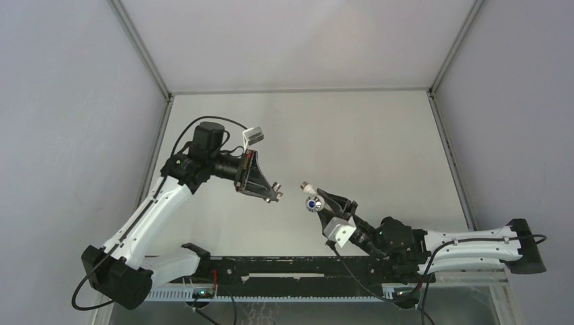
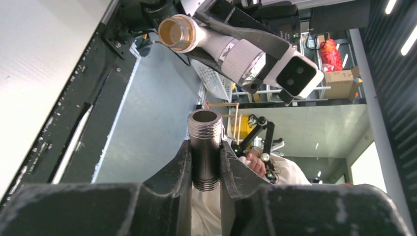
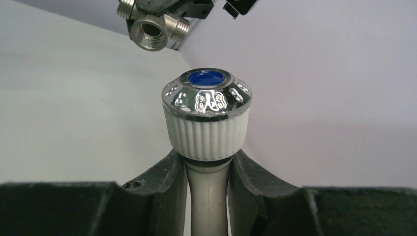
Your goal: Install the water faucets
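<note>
Grey metal fitting point(image 2: 205, 142) is clamped in the left gripper point(image 1: 273, 195), near the white tap piece point(image 3: 206, 125) but apart from it; that piece, above the tabletop point(image 1: 386, 135), is clamped in the right gripper point(image 1: 319, 201).

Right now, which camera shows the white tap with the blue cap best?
The right wrist view: the white tap sits close and centred, its ribbed knob and blue cap sharp. The left wrist view shows the white tap at an angle, brass-coloured mouth nearest; the top view shows the white tap as a mere speck.
</note>
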Tool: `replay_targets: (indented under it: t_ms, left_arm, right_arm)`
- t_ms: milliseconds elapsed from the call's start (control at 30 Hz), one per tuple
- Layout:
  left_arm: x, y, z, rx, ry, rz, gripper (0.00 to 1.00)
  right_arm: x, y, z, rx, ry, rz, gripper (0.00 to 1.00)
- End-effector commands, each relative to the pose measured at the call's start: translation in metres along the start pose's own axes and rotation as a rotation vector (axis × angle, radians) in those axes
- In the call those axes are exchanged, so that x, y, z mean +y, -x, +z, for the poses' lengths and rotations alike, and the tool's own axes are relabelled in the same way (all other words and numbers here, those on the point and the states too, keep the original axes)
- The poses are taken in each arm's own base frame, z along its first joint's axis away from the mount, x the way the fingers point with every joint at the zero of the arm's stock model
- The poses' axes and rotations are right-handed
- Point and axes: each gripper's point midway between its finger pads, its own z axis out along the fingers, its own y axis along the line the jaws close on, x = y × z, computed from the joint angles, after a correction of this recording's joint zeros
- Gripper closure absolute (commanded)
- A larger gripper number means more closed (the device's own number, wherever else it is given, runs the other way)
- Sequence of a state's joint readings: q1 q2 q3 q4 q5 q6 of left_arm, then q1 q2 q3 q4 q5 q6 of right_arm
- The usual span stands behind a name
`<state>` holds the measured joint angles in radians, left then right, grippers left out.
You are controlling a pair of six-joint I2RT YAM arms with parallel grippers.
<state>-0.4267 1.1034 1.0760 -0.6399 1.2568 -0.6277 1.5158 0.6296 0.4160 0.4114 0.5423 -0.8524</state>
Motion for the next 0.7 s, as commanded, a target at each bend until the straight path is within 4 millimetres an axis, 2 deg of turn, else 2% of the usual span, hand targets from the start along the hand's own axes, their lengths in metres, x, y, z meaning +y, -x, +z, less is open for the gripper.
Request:
replay_targets:
  t_ms: [0, 133, 267, 467, 667]
  left_arm:
    - [-0.002, -0.019, 0.000, 0.060, -0.023, -0.020, 1.00]
    - [-0.011, -0.025, -0.002, 0.079, -0.055, -0.033, 1.00]
    - [-0.018, -0.021, -0.002, 0.082, -0.063, -0.049, 1.00]
    - [-0.031, -0.017, 0.001, 0.108, -0.087, -0.021, 1.00]
    - [-0.034, -0.018, 0.001, 0.121, -0.106, 0.019, 1.00]
  right_arm:
    - [-0.011, 0.024, -0.005, -0.074, -0.040, -0.022, 1.00]
    - [-0.002, 0.045, -0.014, -0.143, 0.004, -0.014, 1.00]
    - [0.012, 0.064, -0.023, -0.205, 0.059, -0.018, 1.00]
    - [0.024, 0.071, -0.019, -0.226, 0.058, -0.094, 1.00]
    - [0.029, 0.078, -0.013, -0.258, 0.048, -0.154, 1.00]
